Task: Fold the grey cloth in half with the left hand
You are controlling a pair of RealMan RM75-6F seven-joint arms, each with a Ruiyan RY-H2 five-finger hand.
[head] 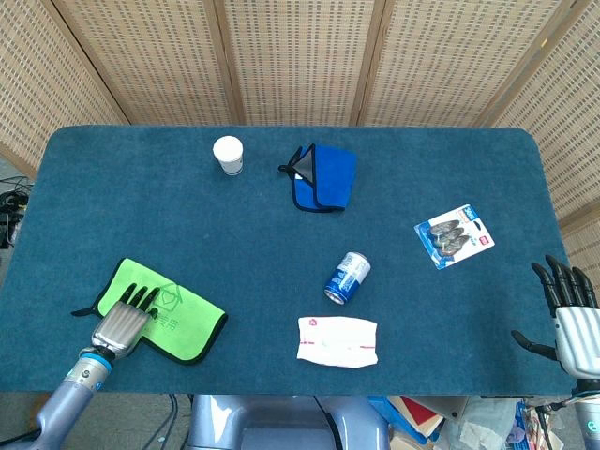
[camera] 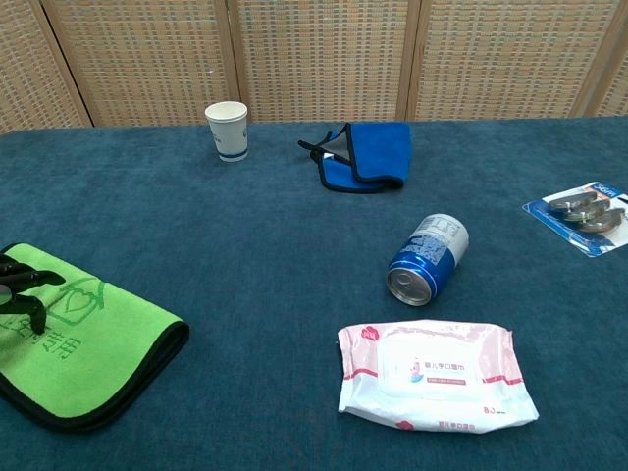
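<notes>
looking down from the head view, i have my left hand (head: 122,322) lying flat on a green cloth (head: 178,314) at the near left corner of the table (head: 281,244), fingers stretched forward and slightly apart, gripping nothing that i can see. the green cloth is doubled over, with a dark edging along its near side. in the chest view only the dark fingertips (camera: 25,285) show at the left edge, resting on that cloth.

my right hand (head: 572,314) hangs off the table's right edge, fingers spread and pointing forward, holding nothing.

i see no fully grey cloth. the nearest match is a blue cloth (head: 323,176) at the far middle of the table, folded, with a grey patch showing at its left corner under black edging. it sits well apart from both hands.

a white paper cup (head: 228,155) stands upright left of the blue cloth. a blue can (head: 348,277) lies on its side near the middle, open end toward me. just nearer is a pack of wipes (head: 337,341), lying flat. a blister pack (head: 455,236) lies toward the right.
</notes>
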